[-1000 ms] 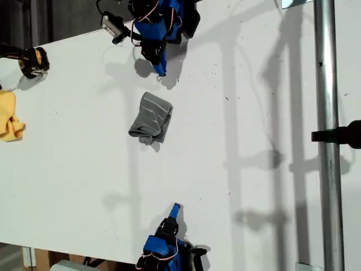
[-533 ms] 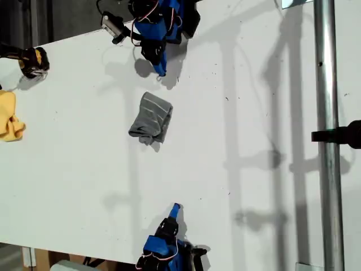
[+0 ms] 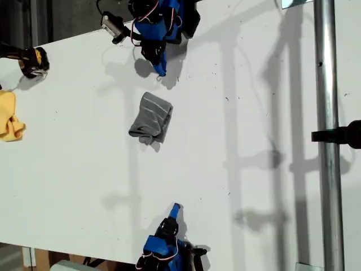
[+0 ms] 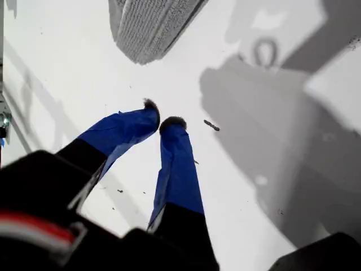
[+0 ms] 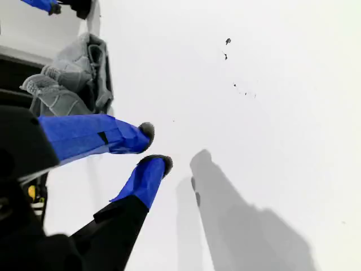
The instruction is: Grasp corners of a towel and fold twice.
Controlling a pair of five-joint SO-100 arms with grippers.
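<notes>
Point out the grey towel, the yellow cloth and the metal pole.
towel (image 3: pixel 150 118): exterior view, middle of the bundle.
yellow cloth (image 3: pixel 8 117): exterior view, its middle.
metal pole (image 3: pixel 327 84): exterior view, upper shaft.

Lab test bench. I work on a bare white table. A metal rig pole stands at the exterior view's right.

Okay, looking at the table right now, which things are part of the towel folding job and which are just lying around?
Part of the job:
- the towel, grey, bunched in a small folded heap mid-table
- my first gripper and my second gripper, both empty and clear of it

Just lying about:
- the yellow cloth at the exterior view's left edge
- the black and yellow object near it
</notes>
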